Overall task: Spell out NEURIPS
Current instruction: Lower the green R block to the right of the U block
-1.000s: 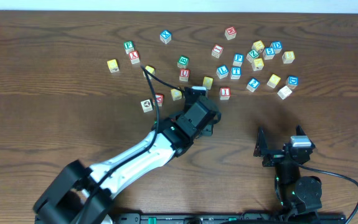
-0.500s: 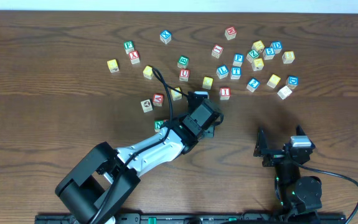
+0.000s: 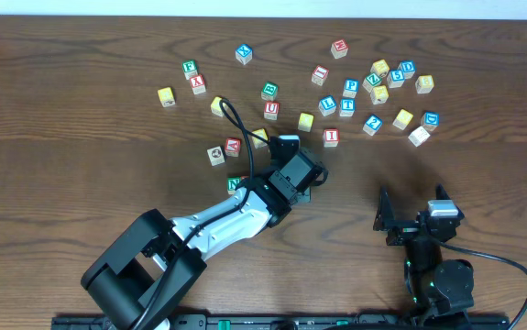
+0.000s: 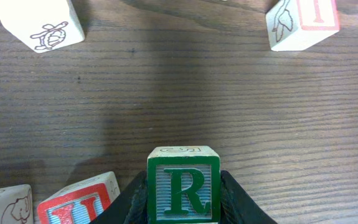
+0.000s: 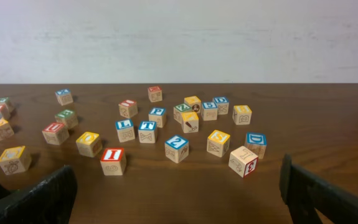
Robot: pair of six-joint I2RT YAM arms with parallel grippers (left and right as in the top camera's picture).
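The left end effector (image 4: 183,194) clamped the green-lettered wooden R cube (image 4: 183,179); the red-lettered wooden U cube (image 4: 82,200) lay just beside it.

Pale wood on dark wood
The table (image 4: 228,93) was dark, matt wood with visible grain. The R cube (image 4: 183,186) was pale, smooth wood, its letter and border in satin green paint. The fingers (image 4: 236,200) of the left gripper (image 4: 183,208) looked like matt black plastic.
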